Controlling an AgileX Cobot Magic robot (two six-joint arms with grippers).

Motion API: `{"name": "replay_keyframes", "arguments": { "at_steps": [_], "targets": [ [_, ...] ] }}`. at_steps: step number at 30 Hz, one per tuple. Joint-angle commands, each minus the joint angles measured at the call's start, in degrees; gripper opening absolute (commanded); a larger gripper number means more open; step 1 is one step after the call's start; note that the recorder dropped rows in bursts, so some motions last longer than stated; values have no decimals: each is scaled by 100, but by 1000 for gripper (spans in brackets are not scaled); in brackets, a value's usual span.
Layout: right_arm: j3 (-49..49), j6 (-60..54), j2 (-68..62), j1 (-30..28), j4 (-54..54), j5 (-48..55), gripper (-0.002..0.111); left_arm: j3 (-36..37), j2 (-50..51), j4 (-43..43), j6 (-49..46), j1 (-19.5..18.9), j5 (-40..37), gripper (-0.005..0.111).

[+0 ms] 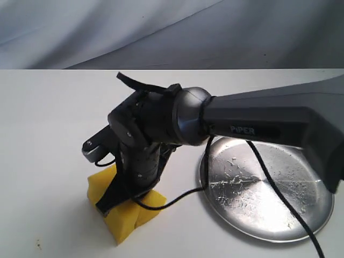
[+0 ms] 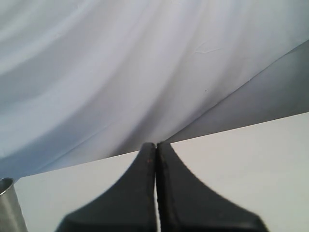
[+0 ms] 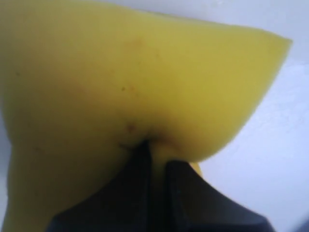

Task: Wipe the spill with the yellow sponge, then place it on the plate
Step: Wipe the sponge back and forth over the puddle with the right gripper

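my right gripper [image 1: 119, 196] pinched the yellow sponge [image 1: 129, 219], which sat squashed on the white table [image 1: 48, 134] near the plate [image 1: 279, 215], not touching it. my left gripper [image 2: 155, 157] was pressed together, empty.

One yellow sponge [image 1: 129, 220] sits at the lower left of the exterior view and one plate [image 1: 269, 215] at the lower right, both on one white bench [image 1: 54, 118]. One dark arm [image 1: 258, 123] and one black cable [image 1: 267, 172] show there. Each wrist view shows two fingers: left fingers [image 2: 135, 198], right fingers [image 3: 188, 198]. One metal cylinder [image 2: 8, 208] appears in the left wrist view.
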State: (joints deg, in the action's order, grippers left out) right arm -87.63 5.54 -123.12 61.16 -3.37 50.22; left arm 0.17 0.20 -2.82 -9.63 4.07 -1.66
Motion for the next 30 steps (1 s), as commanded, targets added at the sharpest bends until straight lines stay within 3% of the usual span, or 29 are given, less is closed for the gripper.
{"name": "replay_keyframes", "arguments": {
  "at_steps": [1, 9, 19, 24, 30],
  "targets": [
    [832, 163, 223, 144, 29, -218, 0, -17, -20, 40, 58, -10, 40, 0],
    [816, 794, 264, -800, -777, -657, 0, -17, -20, 40, 58, -10, 40, 0],
    [-764, 800, -485, -2142, -511, -584, 0, -17, -20, 40, 58, -10, 40, 0],
    [-1695, 537, -1086, -2392, 51, -475, 0, -17, -20, 40, 58, -10, 40, 0],
    [-2876, -25, -1777, -2292, 789, 292, 0, -17, -20, 40, 58, -10, 40, 0]
  ]
}}
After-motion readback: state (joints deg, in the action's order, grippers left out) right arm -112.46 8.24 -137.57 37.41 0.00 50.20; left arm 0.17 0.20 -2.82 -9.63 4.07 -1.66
